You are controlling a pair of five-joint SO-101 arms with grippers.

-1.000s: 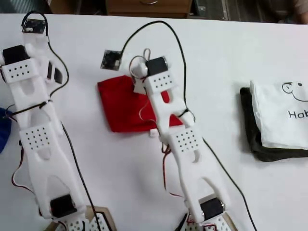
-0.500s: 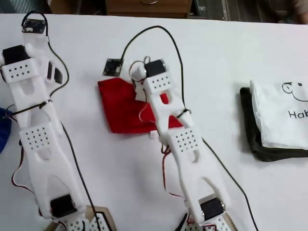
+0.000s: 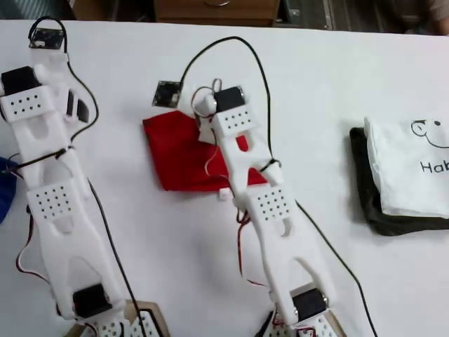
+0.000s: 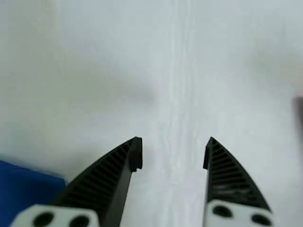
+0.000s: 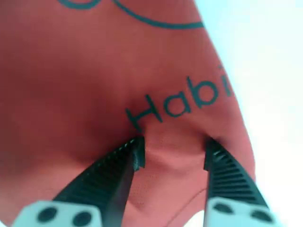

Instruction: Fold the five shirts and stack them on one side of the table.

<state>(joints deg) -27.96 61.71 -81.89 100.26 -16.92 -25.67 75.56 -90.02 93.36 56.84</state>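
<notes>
A folded red shirt (image 3: 175,151) with dark print lies in the middle of the table. My right arm (image 3: 242,154) stretches over it. In the right wrist view my right gripper (image 5: 173,153) is open, its fingertips (image 5: 135,153) pressed onto the red shirt (image 5: 94,71), with a small ridge of cloth between them. At the table's left, my left arm (image 3: 49,189) holds my left gripper (image 4: 171,153) open above bare white table. A blue shirt (image 3: 5,186) pokes in at the left edge and lies beside the left gripper in the left wrist view (image 4: 23,182).
At the right edge a folded white shirt (image 3: 414,165) with print sits on a folded dark shirt (image 3: 365,189). Black cables (image 3: 263,77) loop from both arms across the table. The far side of the table (image 3: 330,63) is bare.
The right arm's head shifted slightly to the right and toward the near edge over the red shirt. The left arm's head moved a little to the left.
</notes>
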